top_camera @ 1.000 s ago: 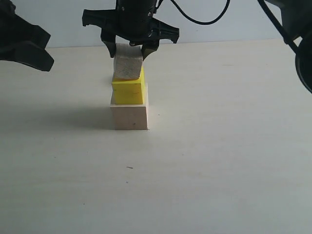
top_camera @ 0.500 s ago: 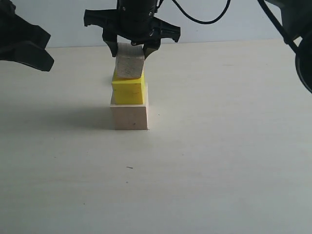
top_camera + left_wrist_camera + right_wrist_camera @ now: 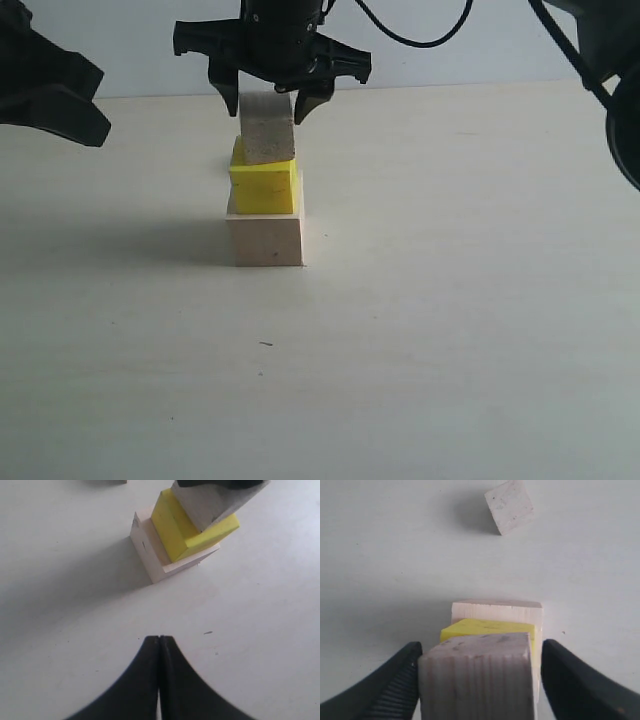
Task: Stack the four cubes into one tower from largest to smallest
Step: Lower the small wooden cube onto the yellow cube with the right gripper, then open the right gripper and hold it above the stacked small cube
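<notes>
The largest pale wood cube (image 3: 266, 240) stands on the table with the yellow cube (image 3: 264, 187) on it. A smaller pale wood cube (image 3: 267, 127) rests on the yellow one, set towards its near side. My right gripper (image 3: 267, 112) straddles this cube from above, open; in the right wrist view a gap shows between one finger (image 3: 570, 680) and the cube (image 3: 475, 680). The smallest cube (image 3: 509, 506) lies alone on the table beyond the tower, hidden in the exterior view. My left gripper (image 3: 159, 639) is shut and empty, hovering left of the tower (image 3: 60, 95).
Pale tabletop (image 3: 450, 300) spreads wide in front and to the right of the tower. The right arm's dark cables and body (image 3: 610, 90) hang at the upper right. A small dark speck (image 3: 265, 344) marks the table in front.
The small wood cube, tilted and held before, has come down flat onto the yellow cube. The right gripper's fingers have spread away from its sides. The left arm has not moved.
</notes>
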You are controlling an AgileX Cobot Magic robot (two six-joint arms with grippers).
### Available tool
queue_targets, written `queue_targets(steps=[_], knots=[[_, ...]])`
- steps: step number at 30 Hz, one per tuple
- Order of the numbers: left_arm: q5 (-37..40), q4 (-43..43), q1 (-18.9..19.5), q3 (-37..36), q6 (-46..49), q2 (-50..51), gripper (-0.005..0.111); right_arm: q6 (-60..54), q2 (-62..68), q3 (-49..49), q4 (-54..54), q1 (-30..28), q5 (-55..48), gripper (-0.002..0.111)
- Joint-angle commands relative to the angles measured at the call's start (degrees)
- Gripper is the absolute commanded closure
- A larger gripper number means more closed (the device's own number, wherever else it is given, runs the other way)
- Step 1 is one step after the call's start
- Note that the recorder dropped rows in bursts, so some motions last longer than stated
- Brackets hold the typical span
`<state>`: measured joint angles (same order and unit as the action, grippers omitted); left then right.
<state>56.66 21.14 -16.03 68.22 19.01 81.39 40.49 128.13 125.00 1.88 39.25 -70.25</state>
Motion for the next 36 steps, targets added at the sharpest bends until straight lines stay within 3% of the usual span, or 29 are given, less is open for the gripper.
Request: queue_targets(steps=[1,18,36], knots=[[0.11,0.70,0.05,-0.27,0.22,-0.47,0.107,-0.47,-0.16,0.43,0.17,0.09,0.29,0.030],[0.83,0.70,0.05,-0.27,0.22,-0.47,0.107,-0.04,-0.16,0.54,-7.79,0.09,0.29,0.030],[0.95,0.70,0.05,-0.27,0.22,-0.47,0.107,-0.04,-0.16,0.54,-4.30,0.09,0.29,0.030]])
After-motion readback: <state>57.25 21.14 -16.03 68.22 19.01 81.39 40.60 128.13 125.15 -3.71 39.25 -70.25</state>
